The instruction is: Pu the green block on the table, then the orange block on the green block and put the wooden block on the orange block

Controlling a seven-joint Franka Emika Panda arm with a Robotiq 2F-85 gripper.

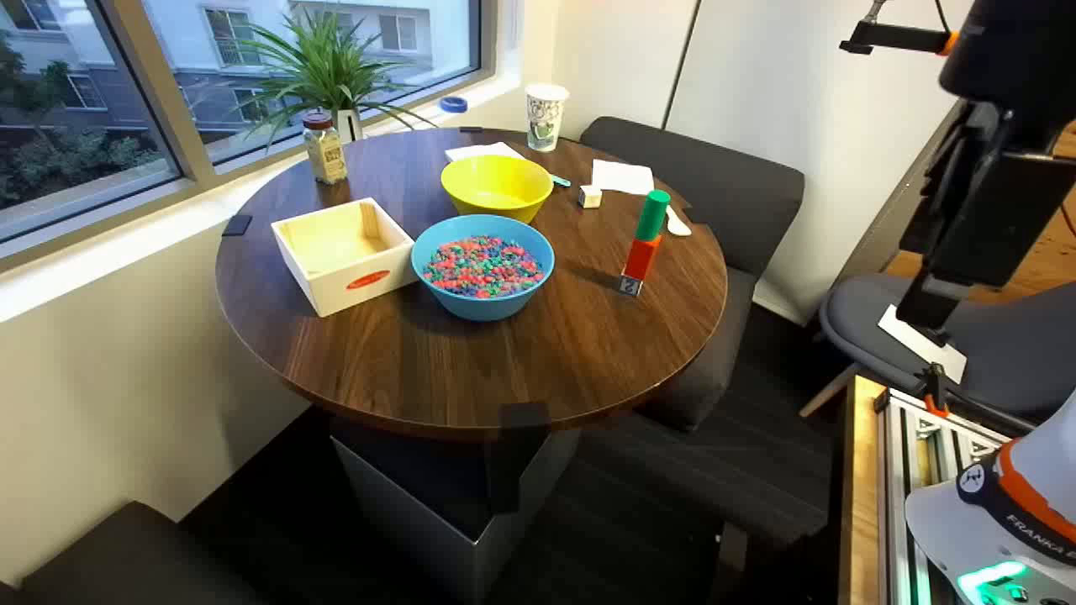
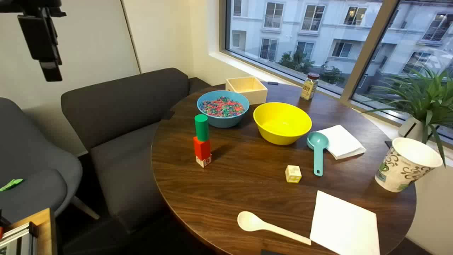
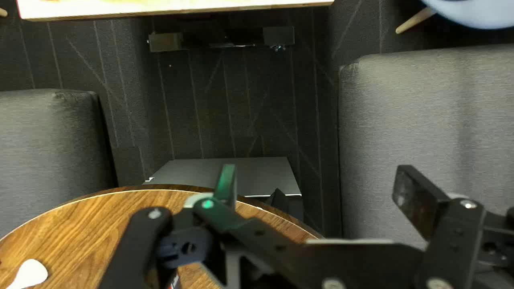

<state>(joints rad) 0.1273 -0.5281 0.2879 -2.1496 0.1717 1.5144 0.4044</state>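
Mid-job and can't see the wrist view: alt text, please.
Open gripper, holding nothing, in the foreground. At lower left, the round wooden table with a pale spoon partly in frame; dark floor beyond, grey seats either side.

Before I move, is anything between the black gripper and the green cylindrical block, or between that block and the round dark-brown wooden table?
Nothing visible stands between the gripper and the green block. Stacked beneath it, the red-orange rectangular block and printed wooden block separate it from the table.
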